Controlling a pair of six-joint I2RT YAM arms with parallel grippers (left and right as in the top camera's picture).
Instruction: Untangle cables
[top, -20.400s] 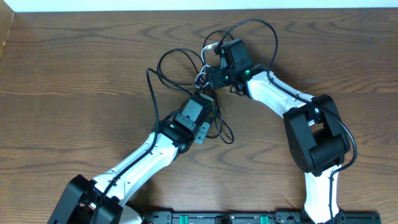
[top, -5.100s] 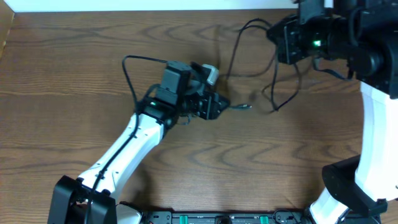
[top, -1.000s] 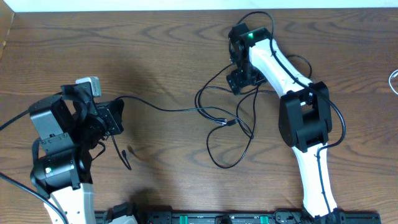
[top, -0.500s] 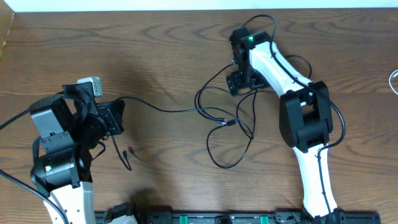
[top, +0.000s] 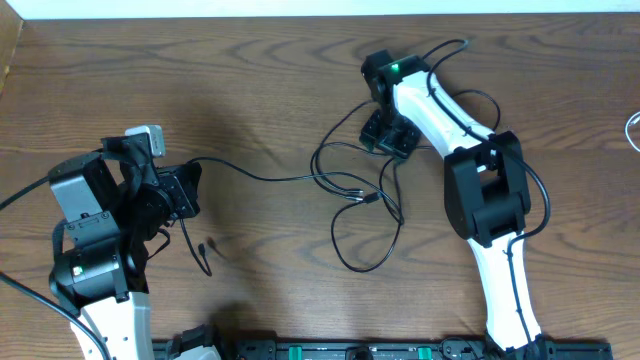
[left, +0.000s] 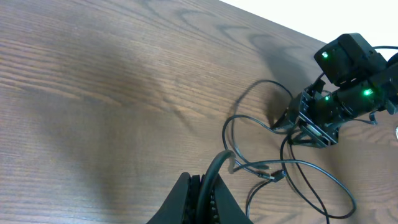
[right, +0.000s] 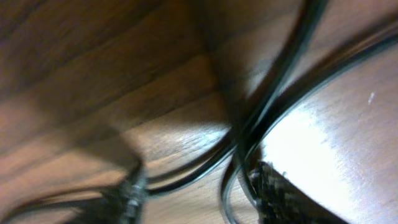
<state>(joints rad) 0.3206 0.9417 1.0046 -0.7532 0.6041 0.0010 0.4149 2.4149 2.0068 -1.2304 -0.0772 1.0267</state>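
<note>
Loops of black cables (top: 362, 197) lie mid-table in the overhead view, directly under and just nearer than the right gripper (top: 390, 135). One black strand (top: 270, 178) stretches left to the left gripper (top: 188, 190).

In the left wrist view, the left fingers (left: 199, 196) are pressed together on it.

In the blurred right wrist view, the right fingers (right: 280, 193) are spread, with cables between them.

No writing is legible.

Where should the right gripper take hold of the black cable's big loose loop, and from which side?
Take the loop at its bottom curve, where it lies flat on the table as a single strand, clear of the crossings around the plug. Come straight down from above, fingers across the cord. The left gripper holds a black cable running into the same tangle, so lift gently.
</note>
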